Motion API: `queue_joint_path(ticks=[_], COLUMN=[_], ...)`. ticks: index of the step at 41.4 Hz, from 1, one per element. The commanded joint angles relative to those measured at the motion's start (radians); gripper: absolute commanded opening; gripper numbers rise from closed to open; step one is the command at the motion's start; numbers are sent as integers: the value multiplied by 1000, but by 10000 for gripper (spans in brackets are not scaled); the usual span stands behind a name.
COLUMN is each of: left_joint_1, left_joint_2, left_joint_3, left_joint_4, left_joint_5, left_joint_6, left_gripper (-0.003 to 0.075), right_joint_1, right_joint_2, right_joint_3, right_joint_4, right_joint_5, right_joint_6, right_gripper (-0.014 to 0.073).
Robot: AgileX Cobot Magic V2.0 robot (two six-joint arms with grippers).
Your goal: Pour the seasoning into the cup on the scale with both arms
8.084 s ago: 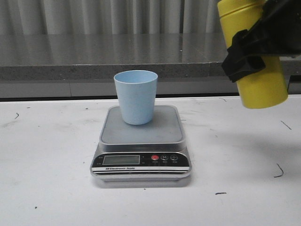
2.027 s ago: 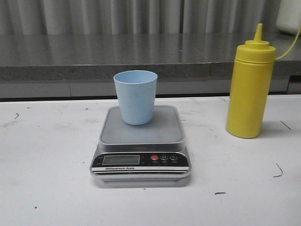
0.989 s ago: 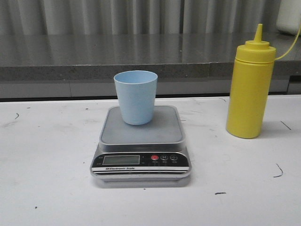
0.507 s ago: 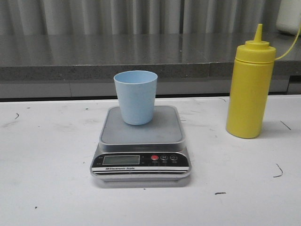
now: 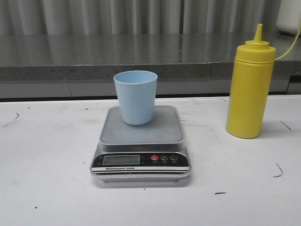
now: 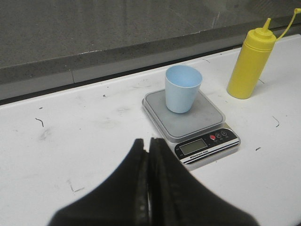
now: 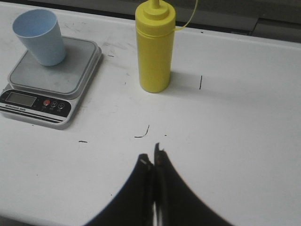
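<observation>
The pale blue cup (image 5: pixel 136 96) stands upright on the grey platform of the silver scale (image 5: pixel 141 141) at mid-table. The yellow seasoning bottle (image 5: pixel 249 84) stands upright on the table to the scale's right, its cap hanging off on a thin yellow tether. Neither arm appears in the front view. My left gripper (image 6: pixel 147 141) is shut and empty, hovering back from the scale (image 6: pixel 190 125) and the cup (image 6: pixel 182 88). My right gripper (image 7: pixel 151 157) is shut and empty too, well short of the bottle (image 7: pixel 154 49).
A grey stone ledge (image 5: pixel 94 56) runs along the back of the white table (image 5: pixel 47 155). Small dark marks dot the tabletop (image 7: pixel 141 134).
Eight seconds ago the right gripper held the bottle up at the right. Since then the bottle has stood on the table and neither it nor the cup has moved in the last two seconds.
</observation>
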Motion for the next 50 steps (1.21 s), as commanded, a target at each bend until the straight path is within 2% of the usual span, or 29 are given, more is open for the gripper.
queue_joint_path(ticks=[1,8,13,24,29,42,50], left_joint_1=[3,4,79,295,358,400,400], left_joint_2=[9,-13,-64,-216,-269,-313,-313], left_joint_3=[-24,2,75,403,526,713,715], left_joint_4=[-3,-3,-1,-17,-22,-28,-31], left_joint_5=[-71,-100,-172,-562,-657,-894,-891], left_joint_6=[-8,-8,-8,-8,-8,-8,-8], left_gripper=[-20,-20,-20,-20,-20,-20,-20], right_joint_1=[-6,-6,-6,-6,-6,-6,-6], right_joint_2=[11,11,11,11,11,12,12], right_joint_3=[-20,-20,-20,-20,-20,-20,-20], right_joint_4=[-9,-9,-9,-9,-9,-9,-9], right_joint_5=[-58,-58,-58,-58,-58,-55,-55], right_joint_6=[-16,-16,-16,-16,-16,-16,-16], right_gripper=[-117,-117,-117,-117,-117,-117,-117])
